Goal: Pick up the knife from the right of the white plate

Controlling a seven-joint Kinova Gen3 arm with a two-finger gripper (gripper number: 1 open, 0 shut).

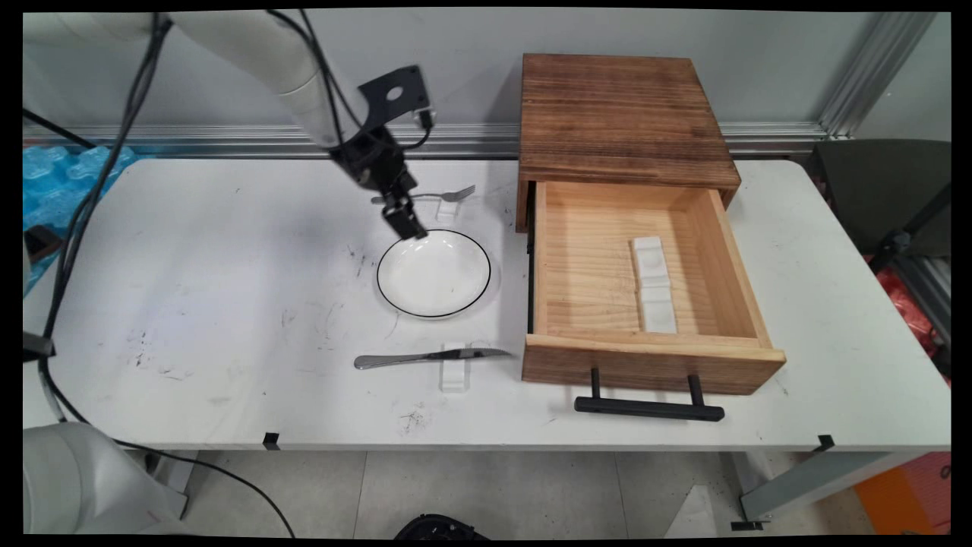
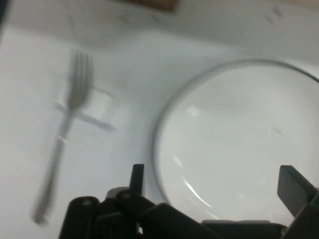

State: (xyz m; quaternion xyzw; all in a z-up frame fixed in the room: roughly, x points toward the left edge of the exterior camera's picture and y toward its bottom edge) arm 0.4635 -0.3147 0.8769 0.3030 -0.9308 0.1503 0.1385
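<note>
My gripper [image 1: 412,230] hangs at the far left rim of a white plate with a thin black edge [image 1: 444,277]. In the hand view the gripper [image 2: 217,181] is open, its two fingertips [image 2: 137,175] set wide apart with the plate's rim [image 2: 164,114] between them and nothing held. The plate is empty. Just behind the gripper a metal fork [image 1: 448,195] lies across a small white rest [image 1: 448,207]; the hand view has the fork [image 2: 70,134] to the left of the plate.
A metal knife [image 1: 429,356] lies on a white rest [image 1: 454,368] in front of the plate. To the right stands a wooden box [image 1: 619,114] with its drawer [image 1: 649,357] pulled open, two white rests [image 1: 654,285] inside. Black cables hang at the left.
</note>
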